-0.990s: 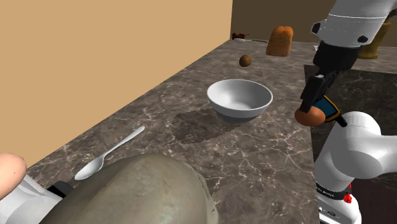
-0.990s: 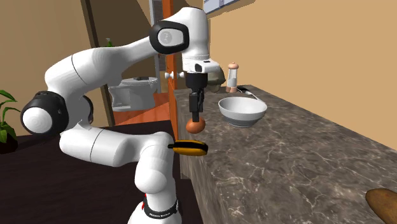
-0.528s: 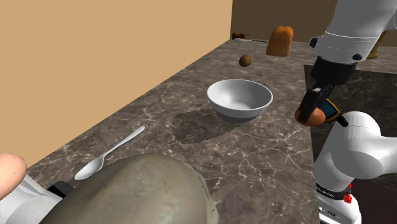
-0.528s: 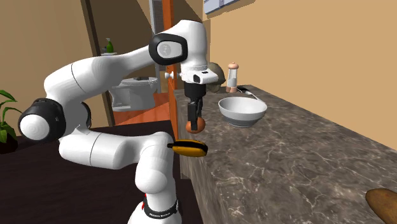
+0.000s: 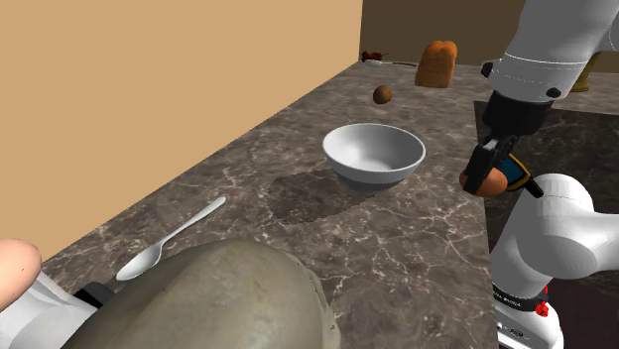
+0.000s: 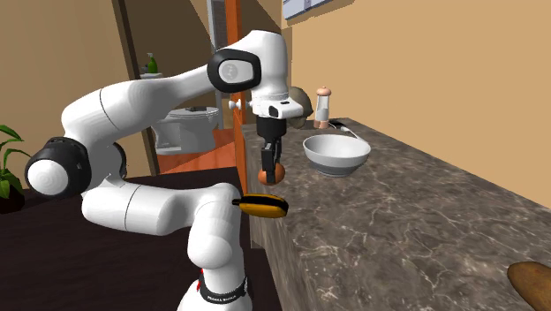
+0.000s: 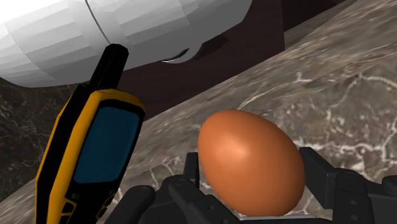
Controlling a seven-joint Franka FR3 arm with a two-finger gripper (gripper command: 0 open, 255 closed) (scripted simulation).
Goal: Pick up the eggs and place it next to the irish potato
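Now the brown egg (image 7: 249, 167) sits clasped between both black fingers (image 7: 343, 188).

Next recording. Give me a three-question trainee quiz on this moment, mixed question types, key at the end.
1. True or false: the gripper is shut on the brown egg.
2. The egg rests: A) inside the white bowl; B) at the counter edge, by the yellow-and-black handset; C) on the bread loaf.
3. Fill in: between the bowl and the bread loaf lies a small brown ____.
Key: 1 true; 2 B; 3 potato.
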